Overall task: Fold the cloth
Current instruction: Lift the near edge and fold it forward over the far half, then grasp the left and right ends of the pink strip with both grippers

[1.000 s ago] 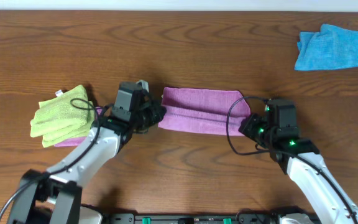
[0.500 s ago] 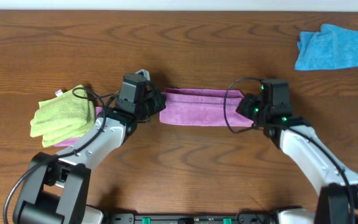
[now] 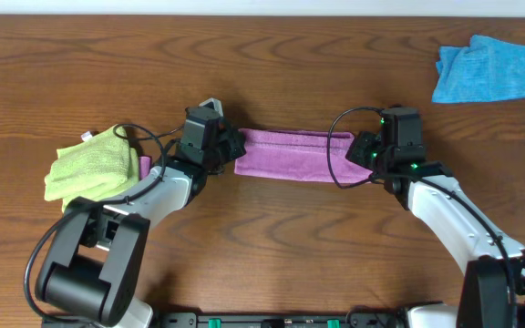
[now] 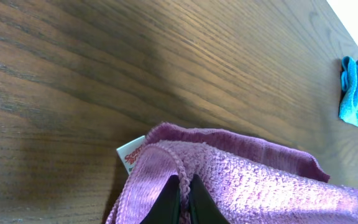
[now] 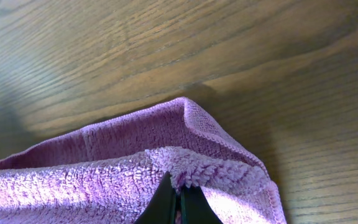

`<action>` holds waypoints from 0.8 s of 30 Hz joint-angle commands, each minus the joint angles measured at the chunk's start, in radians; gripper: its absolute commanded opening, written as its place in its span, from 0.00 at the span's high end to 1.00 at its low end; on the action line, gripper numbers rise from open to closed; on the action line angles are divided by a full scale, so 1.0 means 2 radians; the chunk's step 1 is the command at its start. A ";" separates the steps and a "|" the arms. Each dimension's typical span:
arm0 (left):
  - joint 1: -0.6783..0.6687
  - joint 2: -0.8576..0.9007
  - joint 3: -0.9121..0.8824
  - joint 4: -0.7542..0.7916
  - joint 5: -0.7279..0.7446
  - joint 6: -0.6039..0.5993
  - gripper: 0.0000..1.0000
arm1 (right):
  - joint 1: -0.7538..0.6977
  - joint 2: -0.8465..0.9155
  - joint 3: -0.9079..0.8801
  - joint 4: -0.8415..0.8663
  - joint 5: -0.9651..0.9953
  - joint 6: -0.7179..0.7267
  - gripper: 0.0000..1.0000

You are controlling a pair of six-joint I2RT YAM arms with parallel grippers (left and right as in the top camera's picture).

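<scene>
Left gripper (image 3: 230, 151): clamped tight on the left end of the cloth, beside its white tag (image 4: 131, 155).
Right gripper (image 3: 359, 150): fingers pinched together on the cloth's right end.
Cloth (image 3: 292, 155): purple, doubled into a long strip, lying mid-table between both grippers.
Lime-green cloth (image 3: 92, 163): bunched at the left.
Blue cloth (image 3: 488, 69): far right corner of the wooden table (image 3: 299, 64).
</scene>
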 commanded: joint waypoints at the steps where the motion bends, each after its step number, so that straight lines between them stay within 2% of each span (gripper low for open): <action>1: 0.012 0.010 0.007 -0.001 -0.063 0.011 0.94 | -0.007 0.006 0.007 -0.002 0.090 -0.014 0.99; 10: 0.012 0.027 0.007 0.007 -0.087 0.014 0.94 | -0.007 0.032 0.007 0.028 0.095 -0.036 0.99; 24: 0.012 0.093 0.007 0.073 -0.100 0.017 0.94 | -0.007 0.089 0.007 0.086 0.099 -0.059 0.99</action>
